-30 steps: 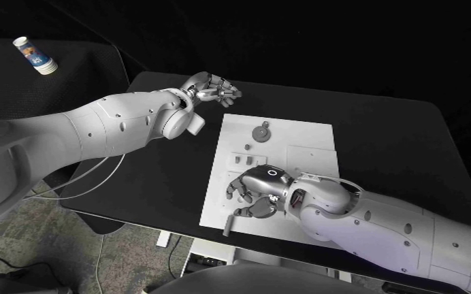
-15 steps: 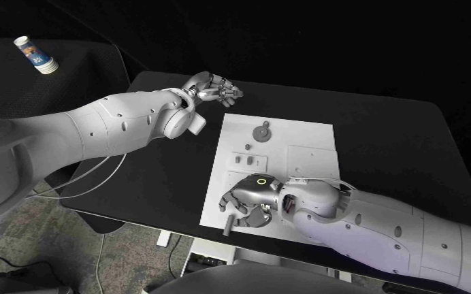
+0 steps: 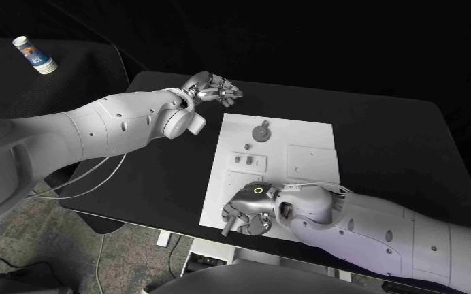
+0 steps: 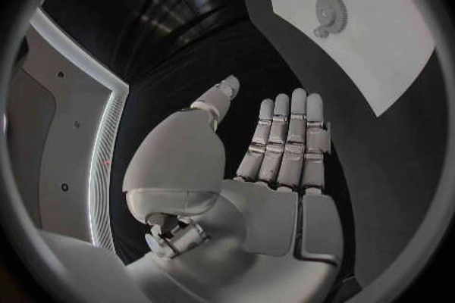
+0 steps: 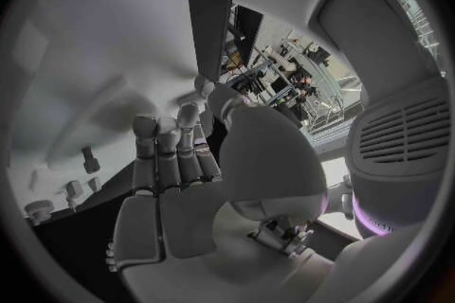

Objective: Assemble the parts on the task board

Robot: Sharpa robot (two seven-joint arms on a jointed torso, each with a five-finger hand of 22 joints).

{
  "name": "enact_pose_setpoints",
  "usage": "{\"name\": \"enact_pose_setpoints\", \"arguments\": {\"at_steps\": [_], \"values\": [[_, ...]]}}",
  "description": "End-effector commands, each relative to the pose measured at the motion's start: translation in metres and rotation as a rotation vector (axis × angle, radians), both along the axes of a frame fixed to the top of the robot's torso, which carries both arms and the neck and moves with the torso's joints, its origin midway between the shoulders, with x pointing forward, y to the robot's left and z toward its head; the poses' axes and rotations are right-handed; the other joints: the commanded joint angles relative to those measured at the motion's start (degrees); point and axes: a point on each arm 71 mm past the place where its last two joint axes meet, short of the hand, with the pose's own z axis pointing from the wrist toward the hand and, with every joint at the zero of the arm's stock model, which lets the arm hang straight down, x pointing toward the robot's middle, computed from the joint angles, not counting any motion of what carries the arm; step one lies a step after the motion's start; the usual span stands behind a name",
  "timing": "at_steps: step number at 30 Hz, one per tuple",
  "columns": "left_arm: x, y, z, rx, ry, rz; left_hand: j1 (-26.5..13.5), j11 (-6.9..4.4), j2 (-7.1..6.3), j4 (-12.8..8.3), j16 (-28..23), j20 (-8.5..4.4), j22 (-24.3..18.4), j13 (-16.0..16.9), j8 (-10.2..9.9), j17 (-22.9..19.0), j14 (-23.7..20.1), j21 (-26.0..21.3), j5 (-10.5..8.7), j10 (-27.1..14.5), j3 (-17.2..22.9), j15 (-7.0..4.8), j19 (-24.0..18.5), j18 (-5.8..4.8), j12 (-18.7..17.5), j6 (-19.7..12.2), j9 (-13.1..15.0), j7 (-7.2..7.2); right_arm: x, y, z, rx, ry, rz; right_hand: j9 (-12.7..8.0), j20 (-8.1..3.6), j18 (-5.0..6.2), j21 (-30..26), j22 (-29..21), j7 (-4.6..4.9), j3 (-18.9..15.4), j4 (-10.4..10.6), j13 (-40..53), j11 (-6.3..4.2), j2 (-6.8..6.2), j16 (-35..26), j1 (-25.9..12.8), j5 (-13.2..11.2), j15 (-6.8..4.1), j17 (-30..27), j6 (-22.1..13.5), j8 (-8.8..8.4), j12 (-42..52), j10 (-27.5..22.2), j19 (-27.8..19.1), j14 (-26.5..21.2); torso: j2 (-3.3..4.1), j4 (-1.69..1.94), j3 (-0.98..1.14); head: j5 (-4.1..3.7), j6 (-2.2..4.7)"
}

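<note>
Assembly early: grey parts mostly loose on white rectangular task board [image 3: 314, 137], mid black counter [image 3: 393, 131].
Round grey gear part [image 3: 262, 131] lies at far end; right hand [image 3: 248, 209] curled over near-edge pieces, grasp unclear; left hand [image 3: 211, 90] spread, empty, off-board.

left robot hand [image 3: 212, 90] flat, fingers straight | right robot hand [image 3: 248, 209] fingers curled

My right hand [image 3: 249, 207] is lower on the task board [image 3: 295, 134] than a second ago, having slid from the board's middle toward its near edge. Its fingers [image 3: 239, 220] now reach over the slim grey part [image 3: 228, 228] at that edge. More of the board's middle slots [image 3: 246, 162] lies uncovered.
</note>
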Motion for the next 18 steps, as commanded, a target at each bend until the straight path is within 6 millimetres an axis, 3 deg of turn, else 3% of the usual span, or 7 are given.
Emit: {"name": "enact_pose_setpoints", "arguments": {"at_steps": [1,10,14,18], "values": [[0.0000,-0.0022,0.0012,-0.006,-0.002,-0.015,0.08,0.07,0.61,0.09,-0.39,-0.01,0.08,0.09,0.10,-0.09,0.49,-0.37,0.00,0.03,-0.26,0.02,-0.32,-1.10,-0.33,0.38,0.06,-0.17,0.0002,0.0013,-0.0010,-0.014,-0.037,0.014,0.00,0.03,0.24,6.53,0.06,-0.01,0.39,0.00,-0.02,-0.08,-0.02,-0.39,0.65,-0.12,-0.02,0.08,-0.41,0.16,-0.09,-0.34,-0.47,-0.44,0.00,-0.02,-0.02,0.00,-0.02],[0.0001,-0.0026,0.0011,-0.006,0.000,-0.017,0.07,0.07,0.62,0.10,-0.41,-0.01,0.08,0.10,0.10,-0.09,0.50,-0.37,0.00,0.04,-0.26,0.02,-0.32,-1.11,-0.35,0.38,0.06,-0.16,0.0023,0.0056,-0.0001,0.002,-0.064,0.005,0.15,0.06,0.21,6.66,0.13,0.38,0.56,0.23,0.02,-0.07,0.04,-0.31,0.73,-0.16,0.04,0.12,0.03,0.52,0.03,-0.34,-0.31,-0.44,0.00,-0.02,-0.01,-0.02,0.01],[0.0000,-0.0025,0.0010,-0.006,0.001,-0.016,0.06,0.07,0.62,0.11,-0.42,-0.01,0.08,0.10,0.10,-0.10,0.51,-0.38,0.00,0.05,-0.26,0.02,-0.32,-1.11,-0.36,0.39,0.06,-0.16,0.0033,0.0063,-0.0003,0.003,-0.070,0.000,0.85,0.12,0.16,7.01,0.34,1.69,0.84,0.62,0.24,-0.12,0.11,0.05,0.50,-0.21,0.17,0.29,2.50,2.07,0.58,-0.31,0.14,-0.26,-0.01,0.01,-0.05,-0.05,0.01],[0.0001,-0.0022,0.0010,-0.005,0.001,-0.016,0.06,0.07,0.63,0.11,-0.43,-0.01,0.09,0.10,0.10,-0.10,0.51,-0.38,0.00,0.05,-0.26,0.02,-0.33,-1.11,-0.36,0.39,0.06,-0.16,0.0039,0.0071,0.0006,0.016,-0.076,-0.006,2.42,0.10,0.30,7.40,0.71,3.38,1.38,0.86,0.54,-0.40,0.54,0.65,-0.17,-0.20,0.09,0.49,8.49,5.14,1.53,0.13,0.84,0.31,-0.01,0.00,-0.04,-0.04,-0.04]]}}
